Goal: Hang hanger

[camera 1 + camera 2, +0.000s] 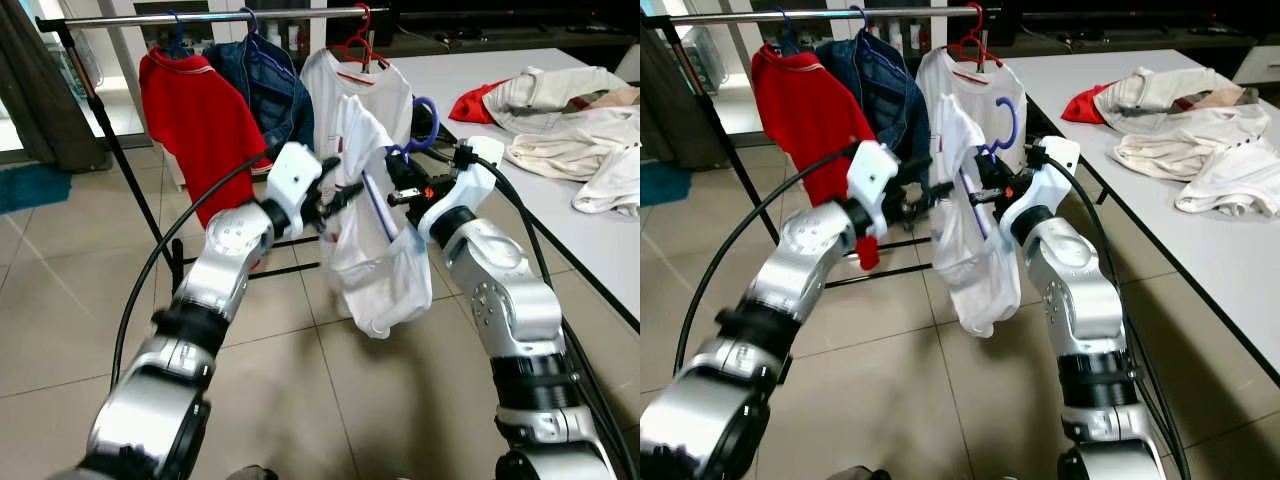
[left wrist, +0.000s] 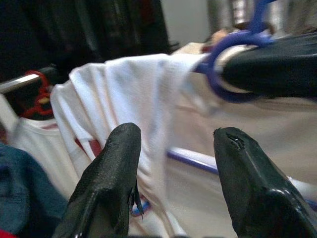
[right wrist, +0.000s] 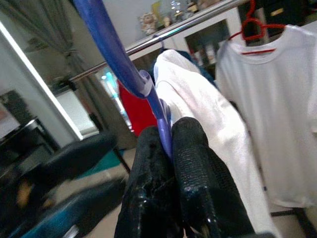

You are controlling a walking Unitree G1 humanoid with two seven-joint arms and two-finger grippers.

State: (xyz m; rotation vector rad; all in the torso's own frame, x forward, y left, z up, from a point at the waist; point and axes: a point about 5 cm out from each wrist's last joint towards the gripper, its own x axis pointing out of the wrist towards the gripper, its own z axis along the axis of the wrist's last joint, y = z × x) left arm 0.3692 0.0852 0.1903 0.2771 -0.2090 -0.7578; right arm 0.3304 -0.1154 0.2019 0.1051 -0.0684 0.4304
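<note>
A blue hanger carries a white T-shirt that droops toward the floor. My right gripper is shut on the hanger's blue bar, just below the hook. To the shirt's left, my left gripper is open, its fingers apart with the shirt's shoulder fabric just beyond them. The hanger is held in front of and below the metal clothes rail, its hook off the rail.
On the rail hang a red shirt, a denim jacket and a white T-shirt on a red hanger. A white table at right holds a heap of clothes. A dark curtain hangs at left. Tiled floor lies below.
</note>
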